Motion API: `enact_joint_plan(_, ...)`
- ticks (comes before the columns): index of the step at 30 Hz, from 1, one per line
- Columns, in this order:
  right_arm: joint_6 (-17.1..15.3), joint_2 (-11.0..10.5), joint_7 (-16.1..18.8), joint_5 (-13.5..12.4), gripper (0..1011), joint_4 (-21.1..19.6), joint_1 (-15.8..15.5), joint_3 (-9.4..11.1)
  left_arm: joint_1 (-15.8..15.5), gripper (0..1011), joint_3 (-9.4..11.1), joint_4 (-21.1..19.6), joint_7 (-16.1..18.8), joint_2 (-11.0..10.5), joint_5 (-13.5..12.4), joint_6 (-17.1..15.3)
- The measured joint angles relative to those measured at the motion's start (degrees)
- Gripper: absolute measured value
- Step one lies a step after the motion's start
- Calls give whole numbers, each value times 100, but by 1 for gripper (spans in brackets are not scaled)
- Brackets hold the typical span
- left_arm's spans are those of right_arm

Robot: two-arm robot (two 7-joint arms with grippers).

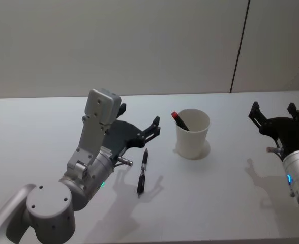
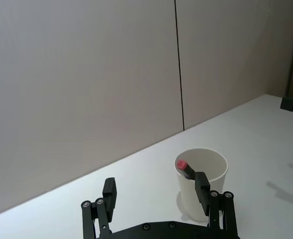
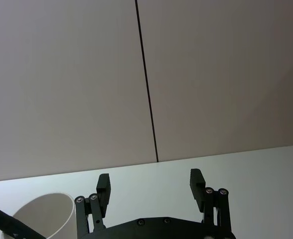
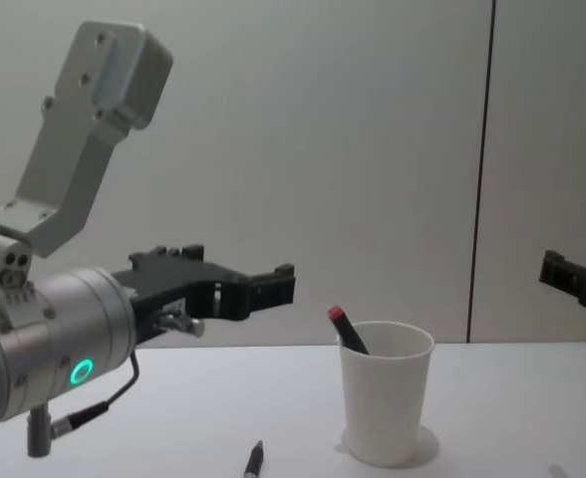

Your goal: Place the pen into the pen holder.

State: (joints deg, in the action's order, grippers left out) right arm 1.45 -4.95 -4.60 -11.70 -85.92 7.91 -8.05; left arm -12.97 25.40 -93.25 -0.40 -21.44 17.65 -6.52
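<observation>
Pen [image 1: 142, 172] lies on table [image 1: 231, 203] near cup [image 1: 192, 134].
Left gripper [image 1: 139, 117] beside it, right gripper [image 1: 274, 109] well apart, both spread empty; red-capped marker [image 1: 180, 120] in cup.

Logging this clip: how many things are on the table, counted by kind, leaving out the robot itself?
Cups: 1, the white cup.
Pens: 2, a black pen lying on the table and a red-capped pen standing in the white cup.
Total: 3.
</observation>
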Motion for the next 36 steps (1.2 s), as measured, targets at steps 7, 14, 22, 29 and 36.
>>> enact_joint_plan(7, -6, -3, -4, -3, 1001, -8, -5, 3, 19, 1000, -40, 33, 51, 33, 374, -367)
enact_joint_plan(14, -10, -6, -7, -3, 1001, -13, -9, 3, 24, 1000, -80, 119, 109, 79, 723, -720)
enact_joint_plan(22, -13, -7, -7, -3, 1001, -17, -13, 3, -18, 1000, -108, 269, 189, 165, 1026, -1122)
enact_joint_plan(29, -13, -7, -7, -3, 1001, -18, -14, 3, -114, 1000, -122, 460, 238, 263, 1186, -1468)
enact_joint_plan(36, -13, -7, -6, -3, 1001, -18, -14, 3, -256, 1000, -108, 685, 194, 361, 1095, -1839)
